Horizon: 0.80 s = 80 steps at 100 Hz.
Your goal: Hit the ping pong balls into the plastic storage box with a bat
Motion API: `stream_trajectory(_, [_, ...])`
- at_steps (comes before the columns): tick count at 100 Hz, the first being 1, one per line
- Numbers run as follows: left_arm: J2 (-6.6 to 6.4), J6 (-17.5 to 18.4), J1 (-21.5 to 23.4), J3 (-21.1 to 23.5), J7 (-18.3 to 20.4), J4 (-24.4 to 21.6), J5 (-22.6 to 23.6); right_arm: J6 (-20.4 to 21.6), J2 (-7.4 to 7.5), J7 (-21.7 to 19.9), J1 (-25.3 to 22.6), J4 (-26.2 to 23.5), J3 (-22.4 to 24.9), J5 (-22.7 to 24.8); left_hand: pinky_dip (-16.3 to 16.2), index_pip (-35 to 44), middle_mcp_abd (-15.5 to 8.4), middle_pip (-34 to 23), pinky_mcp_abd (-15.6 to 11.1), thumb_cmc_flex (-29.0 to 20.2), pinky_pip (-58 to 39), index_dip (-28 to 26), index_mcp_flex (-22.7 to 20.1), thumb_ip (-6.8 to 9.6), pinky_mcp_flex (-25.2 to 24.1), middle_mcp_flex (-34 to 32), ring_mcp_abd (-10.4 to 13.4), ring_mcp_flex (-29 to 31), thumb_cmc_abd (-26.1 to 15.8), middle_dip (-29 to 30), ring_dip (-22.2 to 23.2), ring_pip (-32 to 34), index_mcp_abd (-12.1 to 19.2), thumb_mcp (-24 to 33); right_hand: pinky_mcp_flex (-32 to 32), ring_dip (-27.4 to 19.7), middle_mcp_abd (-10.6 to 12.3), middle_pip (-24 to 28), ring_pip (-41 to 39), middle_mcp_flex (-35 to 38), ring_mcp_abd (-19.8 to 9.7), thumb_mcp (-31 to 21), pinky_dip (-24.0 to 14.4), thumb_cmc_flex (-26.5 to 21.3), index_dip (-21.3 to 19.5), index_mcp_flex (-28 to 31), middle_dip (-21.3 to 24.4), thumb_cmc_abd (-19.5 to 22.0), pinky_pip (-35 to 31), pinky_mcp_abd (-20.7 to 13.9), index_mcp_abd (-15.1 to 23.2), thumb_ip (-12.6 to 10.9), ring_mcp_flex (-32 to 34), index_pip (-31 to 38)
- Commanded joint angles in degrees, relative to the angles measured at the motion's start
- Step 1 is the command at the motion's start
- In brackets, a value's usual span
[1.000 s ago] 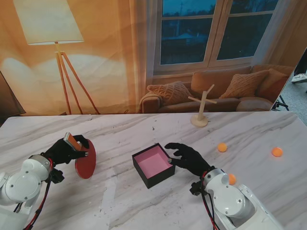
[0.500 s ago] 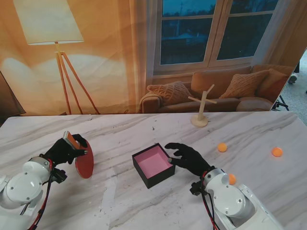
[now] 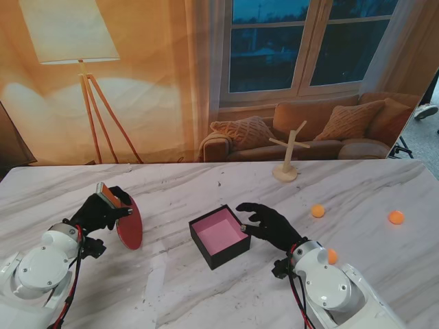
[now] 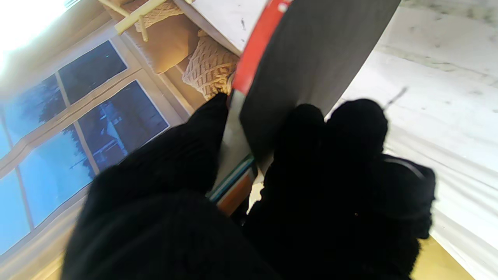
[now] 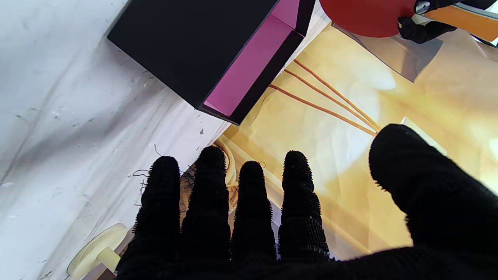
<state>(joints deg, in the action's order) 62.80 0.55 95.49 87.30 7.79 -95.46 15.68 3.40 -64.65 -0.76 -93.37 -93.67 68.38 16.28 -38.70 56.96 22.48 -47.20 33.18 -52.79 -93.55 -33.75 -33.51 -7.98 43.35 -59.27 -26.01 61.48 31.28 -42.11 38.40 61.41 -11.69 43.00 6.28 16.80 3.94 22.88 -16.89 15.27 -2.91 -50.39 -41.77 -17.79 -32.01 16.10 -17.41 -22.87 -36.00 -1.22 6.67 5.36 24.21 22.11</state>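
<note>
My left hand (image 3: 99, 212) is shut on the handle of a red bat (image 3: 129, 224), whose blade hangs edge-on just over the table at the left. In the left wrist view the bat (image 4: 307, 58) runs out from between my black fingers (image 4: 342, 163). A black box with a pink inside (image 3: 219, 235) sits mid-table. My right hand (image 3: 269, 226) rests open beside the box's right corner, fingers spread and holding nothing. Three orange balls lie to the right: one (image 3: 317, 210) past my right hand, one (image 3: 396, 217) far right, one (image 3: 332, 256) by my right wrist.
A small wooden stand (image 3: 288, 157) rises at the table's far edge, in front of a printed backdrop of a sofa, window and lamp. In the right wrist view the box (image 5: 218, 50) and the bat (image 5: 369, 11) show beyond my fingers (image 5: 253, 202).
My left hand has carried the bat to the right, toward the box, and turned the blade a little. The right hand, box and balls have stayed put.
</note>
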Motion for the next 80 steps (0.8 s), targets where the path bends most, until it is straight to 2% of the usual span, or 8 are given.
stream_trajectory(1, [0.81, 0.5, -0.7, -0.7, 0.3, -0.9, -1.2, 0.4, -0.17, -0.3, -0.1, 0.1, 0.2, 0.4, -0.9, 2.4, -3.1, 0.5, -5.4, -3.8, -2.1, 0.7, -1.8, -0.36, -1.3, -0.3, -7.6, -0.4, -0.6, 0.0, 0.0, 0.3, -2.8, 3.4, -0.3, 0.9, 1.2, -0.5, -0.5, -2.0, 0.1, 0.9, -0.6, 1.5, 0.0, -1.4, -0.3, -0.2, 0.7, -1.2, 1.8, -1.6, -1.0, -0.8])
stream_trajectory(42, [2.21, 0.3, -4.4, -5.8, -3.4, -0.9, -6.6, 1.2, -0.31, 0.7, -0.5, 0.1, 1.2, 1.0, -2.3, 2.5, -3.1, 0.3, -5.6, -4.4, -2.2, 0.5, -1.4, -0.33, -2.7, 0.1, -7.6, -1.2, -0.8, -1.6, 0.6, 0.9, -2.5, 2.9, -0.1, 0.8, 1.2, -0.5, -0.5, -1.9, 0.0, 0.7, -0.6, 1.5, -0.2, -1.2, -0.4, -0.3, 0.9, -1.2, 1.5, -1.5, -1.0, -0.8])
stream_trajectory(80, [4.16, -0.6, -8.0, -11.8, -9.0, -0.9, -11.3, 1.7, -0.16, 0.7, -1.0, -1.1, 3.4, 1.9, -3.1, 2.5, -3.1, -0.4, -6.3, -4.0, -3.7, 0.3, -1.5, -0.27, -0.5, -0.3, -7.1, 0.3, -0.8, -2.0, 1.2, 2.5, -2.5, 3.1, 0.0, 0.8, 1.0, -0.5, -0.5, -1.5, 0.1, 0.7, -0.7, 1.4, -0.4, -0.5, -0.5, -0.3, 0.9, -1.1, 1.1, -1.5, -0.8, -0.4])
